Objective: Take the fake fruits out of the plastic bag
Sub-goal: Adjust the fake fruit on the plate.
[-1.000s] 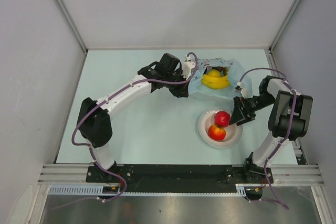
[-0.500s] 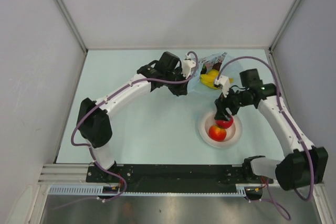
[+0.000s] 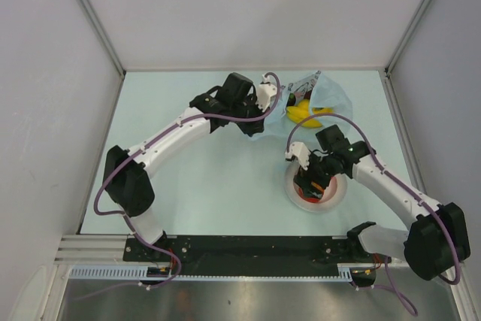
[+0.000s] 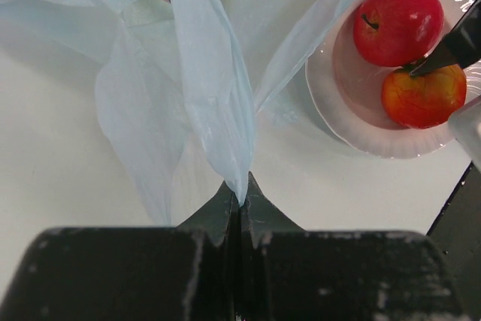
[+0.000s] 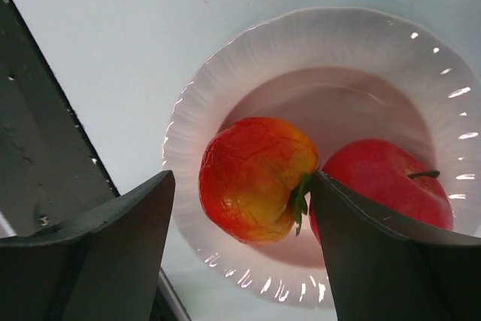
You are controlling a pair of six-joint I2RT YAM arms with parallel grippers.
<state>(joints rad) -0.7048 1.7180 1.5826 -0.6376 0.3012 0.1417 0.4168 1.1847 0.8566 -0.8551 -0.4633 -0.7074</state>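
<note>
The light-blue plastic bag (image 3: 331,95) lies at the back right with a yellow banana (image 3: 304,114) showing in its mouth. My left gripper (image 3: 255,127) is shut on a fold of the bag's film (image 4: 210,88), pinched at the jaw tips (image 4: 240,195). A red apple (image 5: 383,182) and an orange-red fruit (image 5: 255,178) lie on the white plate (image 5: 225,73). My right gripper (image 5: 242,178) is open low over the plate (image 3: 334,195), one finger on each side of the orange-red fruit. Both fruits also show in the left wrist view, the apple (image 4: 397,13) and the orange-red one (image 4: 423,95).
The pale table is enclosed by grey walls at the back and sides. The plate (image 4: 338,103) sits just in front of the bag. A black rail runs along the near edge, where both arm bases are fixed.
My right arm has swung left from beside the plate and come in over it, jaws now straddling the orange-red fruit. My left gripper has kept its hold; the bag has bunched over the banana.
</note>
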